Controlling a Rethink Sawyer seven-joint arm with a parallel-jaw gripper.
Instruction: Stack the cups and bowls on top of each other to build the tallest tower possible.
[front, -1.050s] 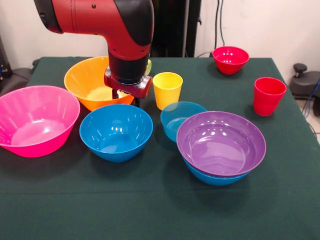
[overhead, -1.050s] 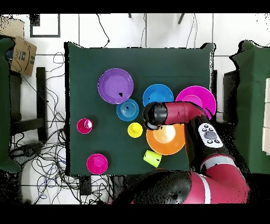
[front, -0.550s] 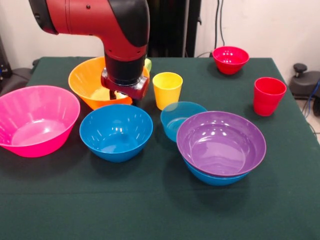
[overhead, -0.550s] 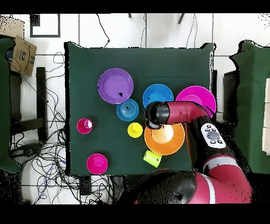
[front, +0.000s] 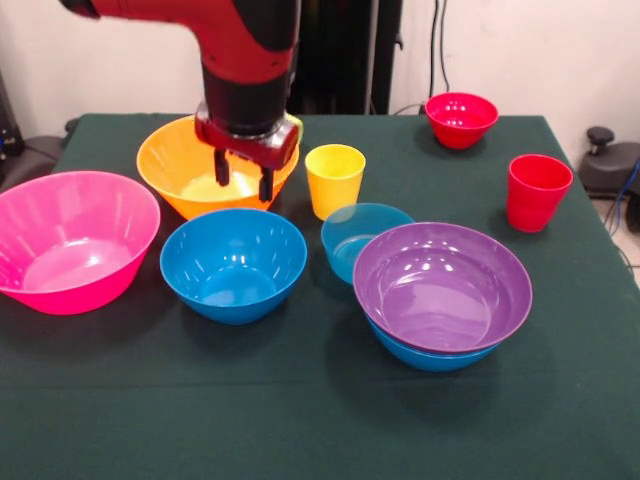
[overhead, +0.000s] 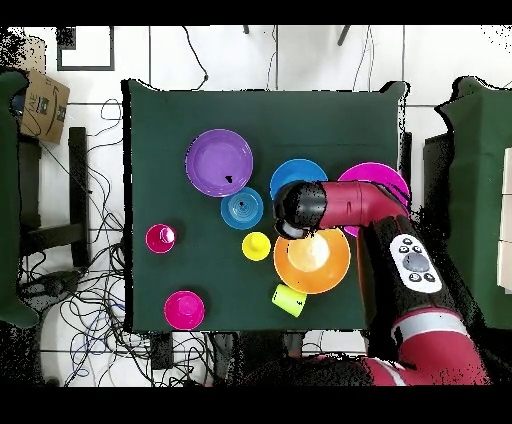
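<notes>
Green-clothed bench (front: 300, 420): the gripper (front: 243, 177) hangs over the orange bowl (front: 180, 170), fingers (front: 221, 168) spread, astride its near rim, beside the yellow cup (front: 334, 180).

Bright, even overhead light is seen; small glare spots on the purple bowl (front: 442, 285), soft shadows underneath.

Orange bowl (front: 180, 175), blue bowl (front: 233, 263) and yellow cup (front: 334, 180) crowd the hand (front: 243, 176).
</notes>
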